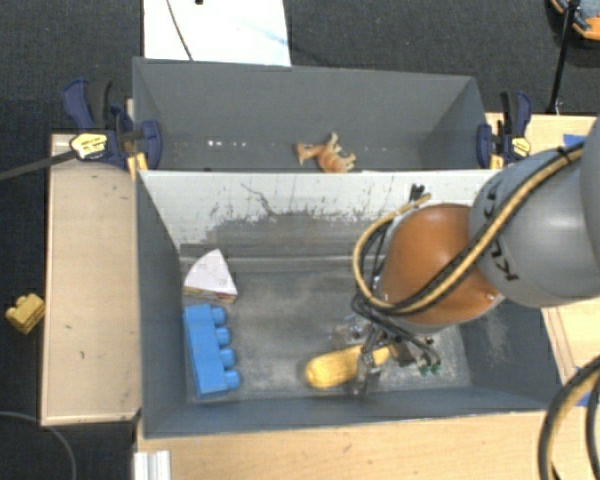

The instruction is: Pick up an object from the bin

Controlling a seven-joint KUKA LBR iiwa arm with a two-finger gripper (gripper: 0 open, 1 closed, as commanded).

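Gripper (pixel 372 360) at right end of yellow banana-shaped toy (pixel 327 371), clamp state cannot be told, blue brick (pixel 210 349) left of toy, white wedge (pixel 210 275) upper left.

The orange cover (pixel 435 263) on the wrist blocks a chunk of the bin (pixel 280 318) floor under it. Just below-left of the cover, the yellow rounded thing (pixel 326 372) has its right end tucked behind the gripper (pixel 378 366), so can't tell its full shape. Up-left of the cover sits a little tan figure (pixel 325 155), too small to make out. The grey arm (pixel 555 238) right of the cover runs off the edge.
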